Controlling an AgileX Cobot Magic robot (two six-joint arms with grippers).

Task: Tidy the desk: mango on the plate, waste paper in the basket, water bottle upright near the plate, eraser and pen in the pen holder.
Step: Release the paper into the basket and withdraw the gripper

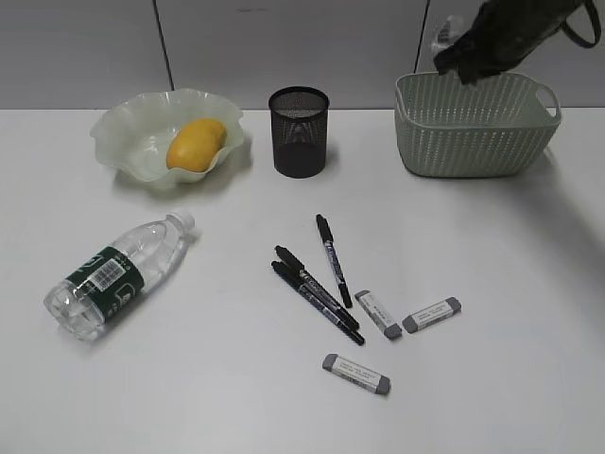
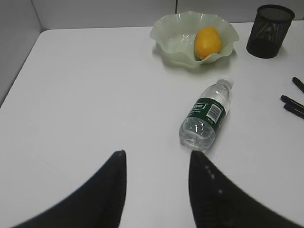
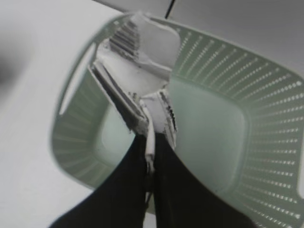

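Blurring hides much of my right gripper [image 3: 151, 142] above the basket [image 3: 266, 156], but its fingers pinch crumpled paper [image 3: 137, 71]. My left gripper [image 2: 156, 164] hovers half open, holding nothing, near the lying bottle [image 2: 205, 114].

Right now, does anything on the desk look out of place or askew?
Yes. The water bottle lies on its side, not upright. Three pens and three erasers lie scattered, outside the pen holder.
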